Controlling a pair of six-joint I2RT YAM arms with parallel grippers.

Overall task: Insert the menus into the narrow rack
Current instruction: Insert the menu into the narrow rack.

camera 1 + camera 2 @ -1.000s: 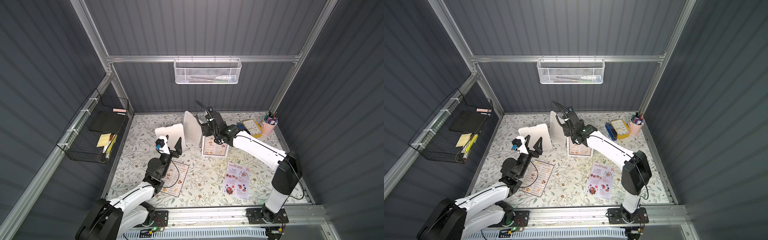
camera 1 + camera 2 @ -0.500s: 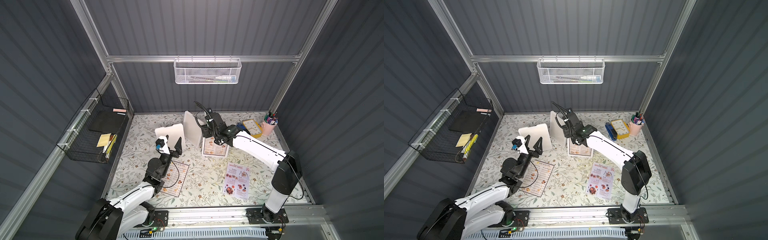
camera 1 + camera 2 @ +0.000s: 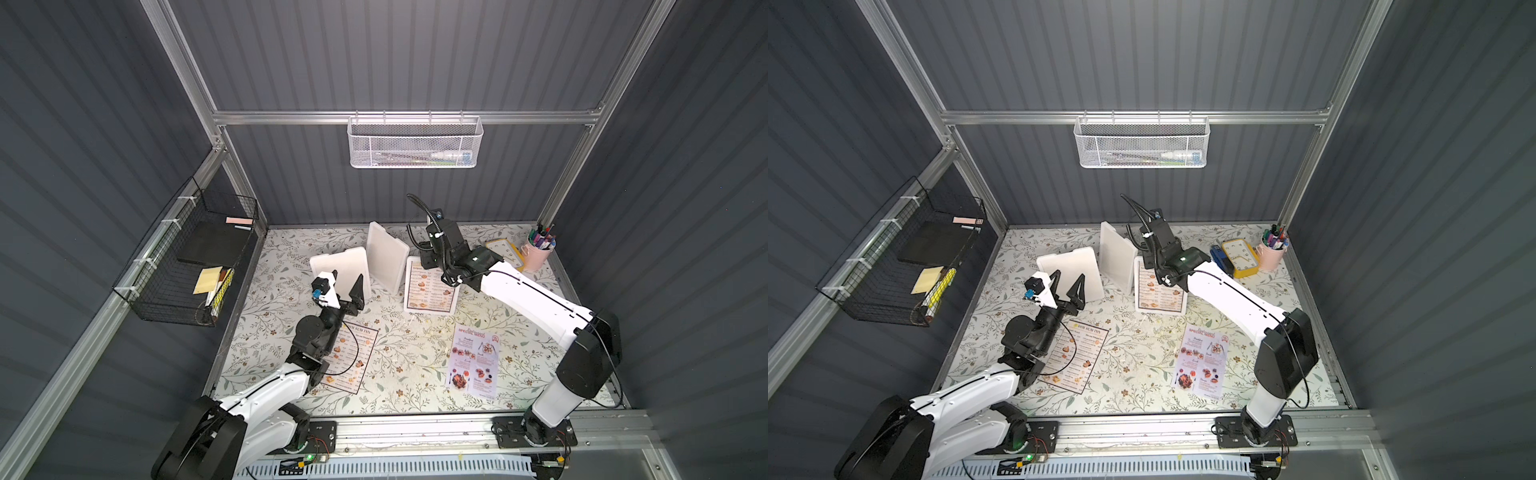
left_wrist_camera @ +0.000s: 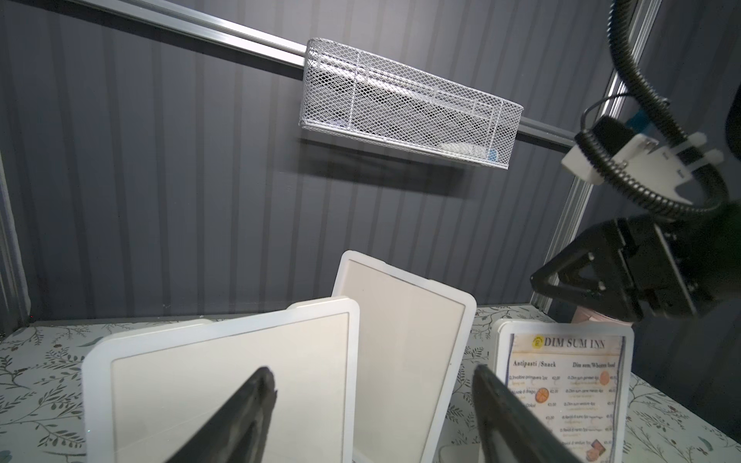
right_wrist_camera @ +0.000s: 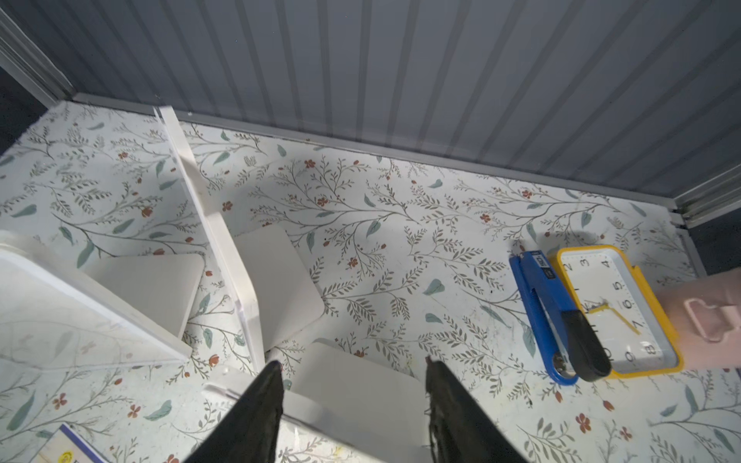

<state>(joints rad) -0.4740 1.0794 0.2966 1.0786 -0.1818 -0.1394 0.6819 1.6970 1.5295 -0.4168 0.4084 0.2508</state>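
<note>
Upright blank holder stands just beside menu.

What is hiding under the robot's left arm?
A DIM SUM INN menu lies flat on the flowery table. The left arm covers one side of it, so the print there cannot be seen.

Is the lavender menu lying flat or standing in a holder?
Lying flat: the lavender menu lies face up on the floral tabletop, nothing touching it.
</note>
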